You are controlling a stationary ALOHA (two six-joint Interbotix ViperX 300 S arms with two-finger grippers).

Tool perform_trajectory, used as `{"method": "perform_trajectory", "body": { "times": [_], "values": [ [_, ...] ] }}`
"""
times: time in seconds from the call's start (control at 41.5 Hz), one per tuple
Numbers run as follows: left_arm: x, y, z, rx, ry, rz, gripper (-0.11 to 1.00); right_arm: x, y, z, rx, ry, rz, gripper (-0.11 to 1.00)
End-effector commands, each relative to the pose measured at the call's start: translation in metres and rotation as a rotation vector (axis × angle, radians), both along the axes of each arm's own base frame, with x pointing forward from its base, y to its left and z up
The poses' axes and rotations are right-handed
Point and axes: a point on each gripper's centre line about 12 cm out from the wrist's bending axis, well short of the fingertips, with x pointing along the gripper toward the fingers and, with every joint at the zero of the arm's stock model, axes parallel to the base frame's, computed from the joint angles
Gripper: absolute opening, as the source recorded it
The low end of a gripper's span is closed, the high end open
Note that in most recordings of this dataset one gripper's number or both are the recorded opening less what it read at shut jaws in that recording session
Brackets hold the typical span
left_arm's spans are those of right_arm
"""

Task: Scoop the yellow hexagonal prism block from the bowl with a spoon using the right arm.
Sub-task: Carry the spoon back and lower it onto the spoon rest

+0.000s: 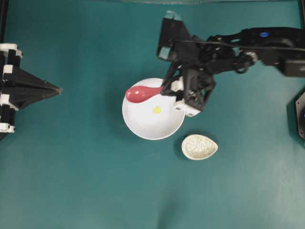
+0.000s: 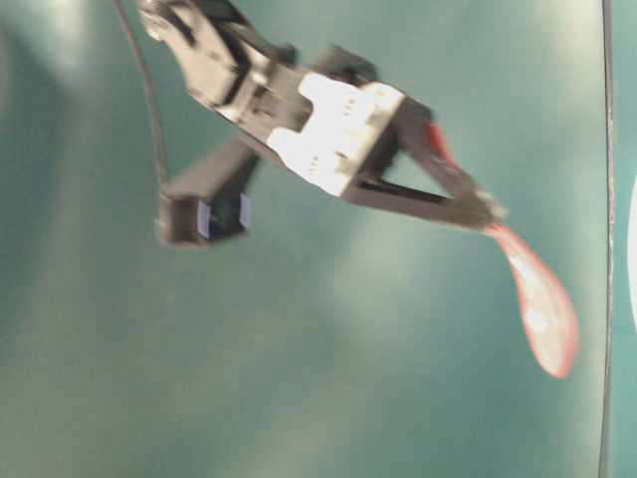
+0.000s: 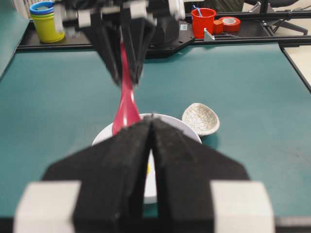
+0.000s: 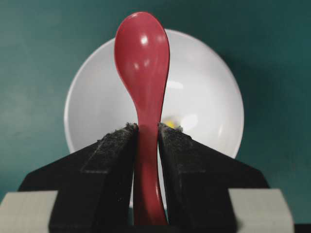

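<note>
Here, nearest in the right wrist view, we see the right gripper [image 4: 146, 133] with its black foam-padded fingers [image 4: 114, 155] pressed on either side of the straight handle of the glossy pink-red plastic spoon [image 4: 143, 63]. Beyond it, the oval scoop hangs above the round plain white bowl [image 4: 209, 97], where the tiny bright yellow hexagonal prism block [image 1: 157, 110] lies on the floor. Farther off, the black left gripper [image 3: 151, 127] sits with its jaws together, holding nothing.
</note>
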Motion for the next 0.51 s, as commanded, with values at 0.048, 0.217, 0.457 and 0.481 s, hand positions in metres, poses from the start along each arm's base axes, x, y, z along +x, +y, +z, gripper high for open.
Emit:
{"method": "perform_trajectory", "body": {
  "times": [0.048,0.217,0.457,0.481],
  "values": [
    [0.002,0.0,0.007,0.001,-0.018,0.001,0.0,-0.02,0.004,0.027,0.016,-0.063,-0.025,0.23],
    [0.002,0.0,0.008,-0.009,-0.023,0.001,0.0,-0.047,0.009,0.025,0.047,-0.067,-0.059,0.23],
    [0.002,0.0,0.009,-0.012,-0.028,0.002,0.0,-0.098,0.026,0.031,0.056,-0.203,-0.075,0.23],
    [0.002,0.0,0.009,-0.012,-0.028,0.002,0.0,-0.102,0.028,0.031,0.059,-0.217,-0.077,0.23]
  ]
}}
